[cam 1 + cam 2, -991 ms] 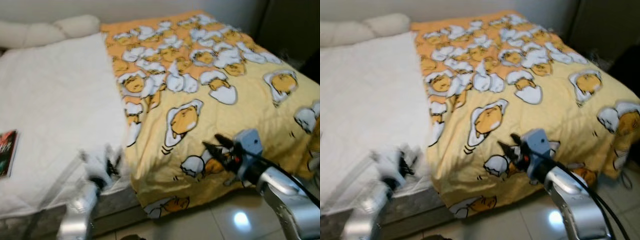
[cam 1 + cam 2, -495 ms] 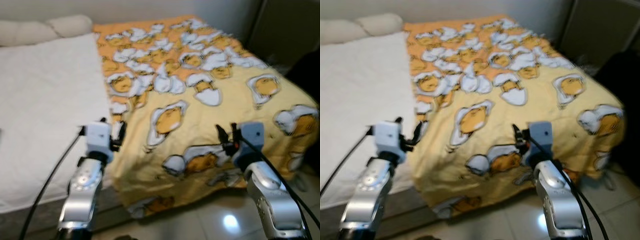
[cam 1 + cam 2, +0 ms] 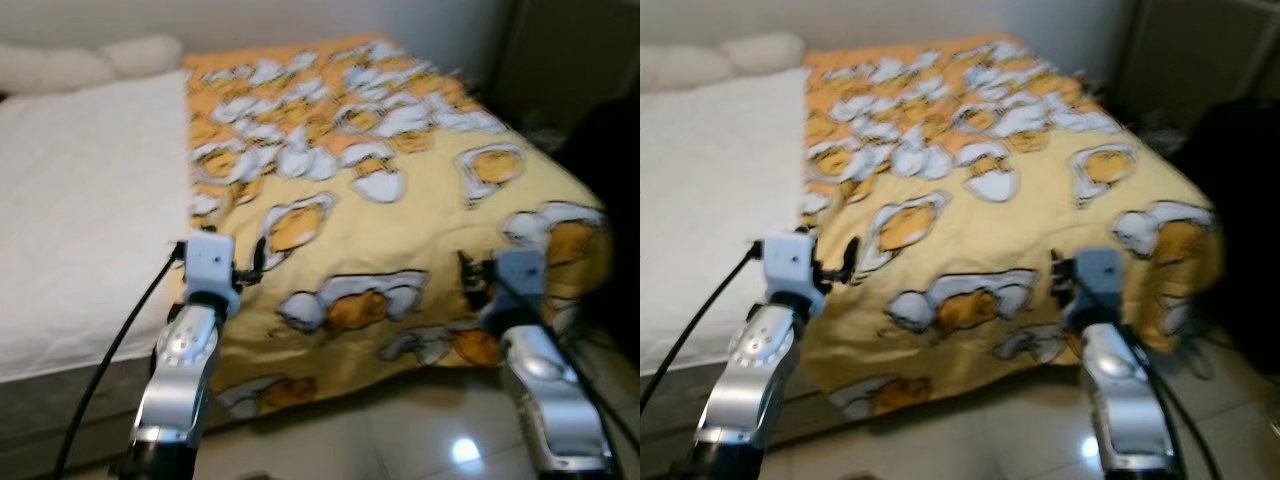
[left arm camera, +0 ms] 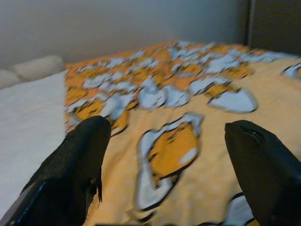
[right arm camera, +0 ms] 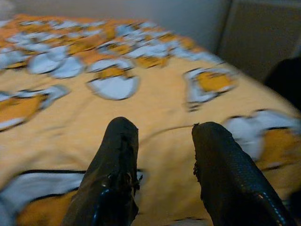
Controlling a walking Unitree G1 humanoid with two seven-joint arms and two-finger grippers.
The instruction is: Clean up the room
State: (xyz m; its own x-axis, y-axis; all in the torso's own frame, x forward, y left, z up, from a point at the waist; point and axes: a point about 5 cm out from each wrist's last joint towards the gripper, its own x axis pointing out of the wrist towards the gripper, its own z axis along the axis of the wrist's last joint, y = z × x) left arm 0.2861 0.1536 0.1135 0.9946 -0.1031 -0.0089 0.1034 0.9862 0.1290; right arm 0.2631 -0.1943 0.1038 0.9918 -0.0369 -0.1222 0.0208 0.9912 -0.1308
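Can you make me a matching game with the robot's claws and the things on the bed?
Column one:
1. left claw
2. right claw
3. yellow blanket
4. white sheet

Column two:
a. covers the bed's left side
b. fingers wide apart, at the blanket's near left corner
c. printed with cartoon eggs, covers the bed's right side
d. fingers a smaller gap apart, at the blanket's near right corner

Pairs: 1-b, 2-d, 3-c, 4-a
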